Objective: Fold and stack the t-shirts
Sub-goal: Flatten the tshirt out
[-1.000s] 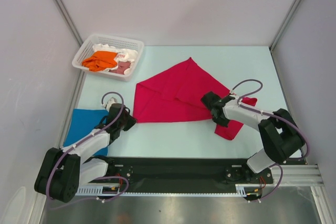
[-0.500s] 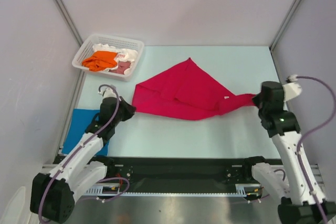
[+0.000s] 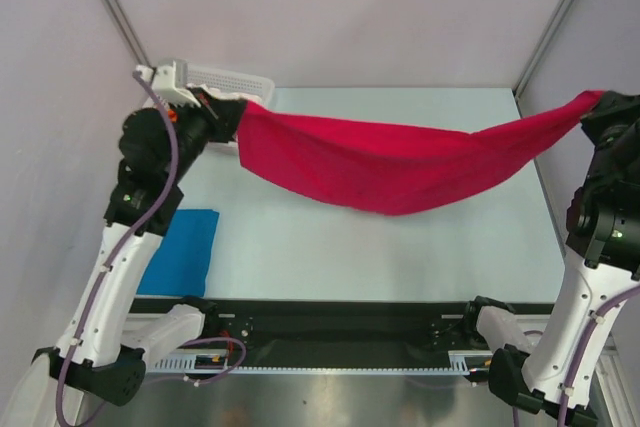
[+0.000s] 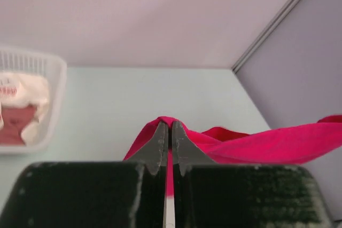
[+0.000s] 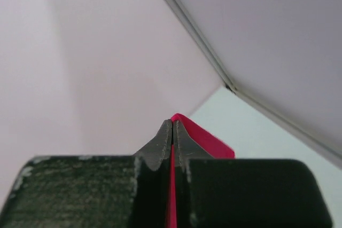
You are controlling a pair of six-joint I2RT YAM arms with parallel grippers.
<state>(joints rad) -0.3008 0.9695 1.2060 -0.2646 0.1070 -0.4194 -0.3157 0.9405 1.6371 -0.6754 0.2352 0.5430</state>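
The large crimson-red t-shirt [image 3: 400,162] hangs in the air, stretched between both grippers and sagging in the middle above the table. My left gripper [image 3: 235,112] is shut on its left end, high at the back left; the cloth shows between the jaws in the left wrist view [image 4: 170,126]. My right gripper [image 3: 598,102] is shut on its right end, high at the far right [image 5: 173,122]. The bright blue t-shirt [image 3: 180,250] lies folded flat at the table's left front. Orange shirts are hidden behind the left arm; white and dusty-pink ones [image 4: 18,108] show in the basket.
The white lattice basket [image 3: 225,75] stands at the back left corner, mostly hidden by the left arm; it also shows in the left wrist view [image 4: 51,78]. Walls close the table at the back and both sides. The black rail [image 3: 340,327] runs along the front edge.
Both arms have risen sharply and spread apart, lifting the red shirt off the table. It was lying spread out a second ago; it now hangs stretched in the air.
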